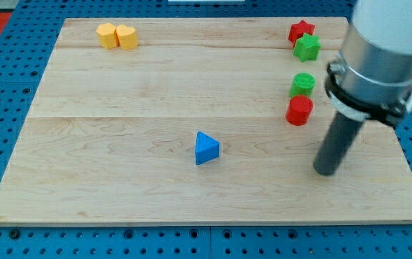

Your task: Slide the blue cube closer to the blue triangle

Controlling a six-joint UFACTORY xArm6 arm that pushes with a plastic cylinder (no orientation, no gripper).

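- The tool, a straight dark rod under a silver-grey collar, comes down near the tabletop's right edge; my tip [326, 171] rests on bare wood towards the bottom-right corner. It is a plain rod with nothing to open or close, and it touches no block.
- Open board lies between my tip and the right and bottom edges of the pale wooden tabletop [119, 180].
- Nearest is the red cylinder [299, 110], up and to the view's left of my tip, with the green cylinder [303, 83] just beyond it.
- Further towards the top-right corner sit the green star-shaped block [307, 48] and the red star [301, 32], close together.
- The solid blue triangle [206, 148] stands alone near the middle, well to the left of my tip, with clear wood all round.
- The blue cube does not show; I cannot tell where it is.
- Two yellow blocks [117, 36] touch near the top-left corner.
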